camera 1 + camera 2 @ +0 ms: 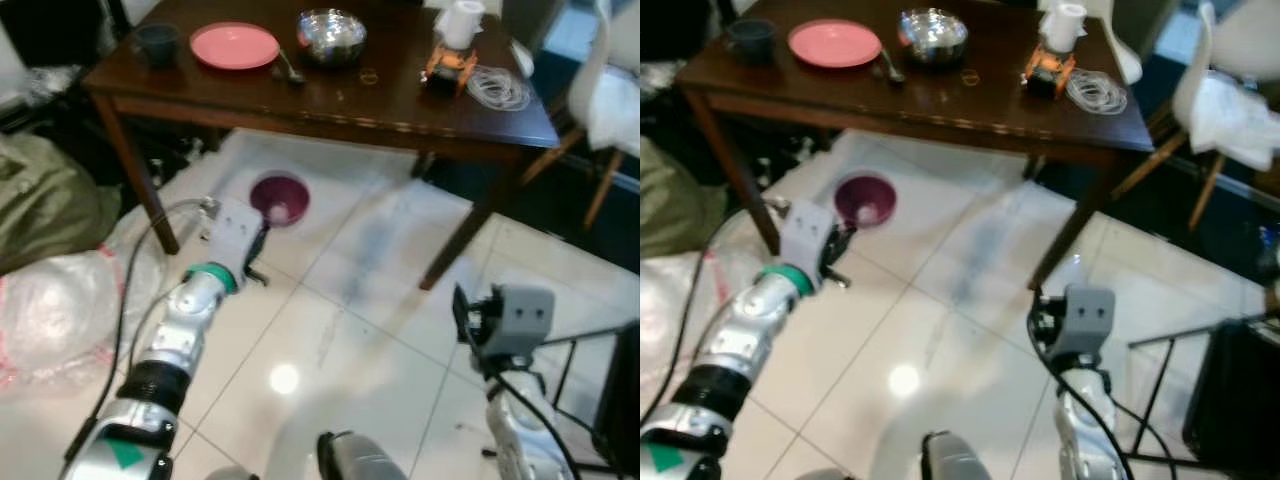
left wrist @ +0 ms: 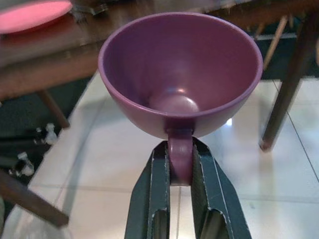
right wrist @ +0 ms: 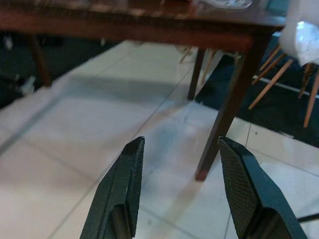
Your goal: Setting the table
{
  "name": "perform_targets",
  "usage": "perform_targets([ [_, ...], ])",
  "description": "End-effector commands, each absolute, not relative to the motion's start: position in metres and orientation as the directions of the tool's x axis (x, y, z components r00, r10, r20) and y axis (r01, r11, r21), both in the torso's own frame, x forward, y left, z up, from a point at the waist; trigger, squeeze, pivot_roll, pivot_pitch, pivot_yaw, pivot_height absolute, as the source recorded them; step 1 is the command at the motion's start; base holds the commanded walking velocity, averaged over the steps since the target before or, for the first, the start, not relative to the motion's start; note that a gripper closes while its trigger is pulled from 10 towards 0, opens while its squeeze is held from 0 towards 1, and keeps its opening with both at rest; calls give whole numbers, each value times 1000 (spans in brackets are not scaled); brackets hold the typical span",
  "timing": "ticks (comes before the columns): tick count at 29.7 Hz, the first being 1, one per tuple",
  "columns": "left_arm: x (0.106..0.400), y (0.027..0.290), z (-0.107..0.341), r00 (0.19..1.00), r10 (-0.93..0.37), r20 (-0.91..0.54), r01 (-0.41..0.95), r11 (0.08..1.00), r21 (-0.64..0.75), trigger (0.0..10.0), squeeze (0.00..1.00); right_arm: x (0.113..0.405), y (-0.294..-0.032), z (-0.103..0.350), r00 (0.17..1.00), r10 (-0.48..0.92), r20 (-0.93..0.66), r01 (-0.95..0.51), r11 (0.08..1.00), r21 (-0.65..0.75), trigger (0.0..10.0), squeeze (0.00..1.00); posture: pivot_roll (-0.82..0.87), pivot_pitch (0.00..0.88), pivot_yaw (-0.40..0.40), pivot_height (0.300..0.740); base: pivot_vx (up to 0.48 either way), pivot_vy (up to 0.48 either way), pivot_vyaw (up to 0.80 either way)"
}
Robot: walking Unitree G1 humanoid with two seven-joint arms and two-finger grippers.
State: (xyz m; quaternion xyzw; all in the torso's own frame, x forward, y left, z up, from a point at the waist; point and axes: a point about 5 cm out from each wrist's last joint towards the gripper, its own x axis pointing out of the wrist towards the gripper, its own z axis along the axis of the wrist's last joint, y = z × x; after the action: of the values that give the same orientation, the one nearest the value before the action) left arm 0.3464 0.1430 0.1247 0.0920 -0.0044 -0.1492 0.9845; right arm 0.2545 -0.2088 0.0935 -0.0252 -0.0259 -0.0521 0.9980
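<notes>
dark wooden table [image 1: 330,105] across the upper half of the head views, already laid in part: pink plate [image 1: 235,45] at upper left, dark cup [image 1: 158,42] just left of it, shiny steel bowl [image 1: 331,36] at upper centre with a spoon [image 1: 289,68] between plate and bowl, coiled clear cable [image 1: 497,88] and a small orange object [image 1: 447,65] at upper right. pale tiled floor [image 1: 330,330] below, glossy with a lamp reflection. clear plastic bag [image 1: 50,310] at lower left.

left gripper [image 2: 180,164] at centre left of the head views, below the table edge, clenched on the handle of the purple cup [image 2: 180,74]; cup held out over the floor, near the table's left front leg, mouth tipped toward the camera. right gripper [image 3: 179,184] at lower right, released and holding nothing, fingers spread wide, aimed at the floor and a table leg.

likely trouble from here: grip on the handle alone, a narrow loop between two smooth fingers, so a swing or pivot of the bowl-shaped body during the lift seems possible. cup sits lower than the tabletop, so a strike against the table apron or edge on the way up looks like the main risk, and a drop onto hard tile could chip it. crowding near the plate and dark cup also worth care at placement.

cup itself: matte purple, wide and rounded, empty, small glint at the bottom, single short loop handle.
</notes>
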Motion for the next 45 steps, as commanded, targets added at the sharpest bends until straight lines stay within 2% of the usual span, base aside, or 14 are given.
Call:
perform_targets([
  [1,350,132,140,948,-317,32,309,939,150,10000,0,253,-216,100,991,-121,62,123,992,-37,10000,0,3,17,49,740,0,0,-800],
  [2,352,128,150,946,-318,65,309,944,112,10000,0,256,-213,107,990,-114,83,116,993,-22,10000,0,3,16,48,740,0,0,-800],
  [8,352,123,164,939,-325,116,315,944,93,10000,0,259,-209,117,989,-102,110,104,995,-12,10000,0,1,16,48,740,0,0,-733],
  [15,351,116,178,929,-334,157,327,942,70,10000,0,261,-202,133,984,-74,163,76,997,-6,10000,0,-3,16,49,740,0,0,0],
  [26,350,114,193,927,-311,212,292,949,116,10000,0,263,-190,152,980,-21,200,22,1000,0,10000,0,-6,14,50,740,0,0,0],
  [31,347,110,200,917,-308,254,277,949,149,10000,0,263,-185,160,973,-9,231,5,1000,16,10000,0,-5,10,49,740,296,0,0],
  [45,348,106,203,914,-311,260,279,948,154,10000,0,262,-191,162,972,-29,232,28,1000,9,10000,0,-11,0,58,740,388,0,0],
])
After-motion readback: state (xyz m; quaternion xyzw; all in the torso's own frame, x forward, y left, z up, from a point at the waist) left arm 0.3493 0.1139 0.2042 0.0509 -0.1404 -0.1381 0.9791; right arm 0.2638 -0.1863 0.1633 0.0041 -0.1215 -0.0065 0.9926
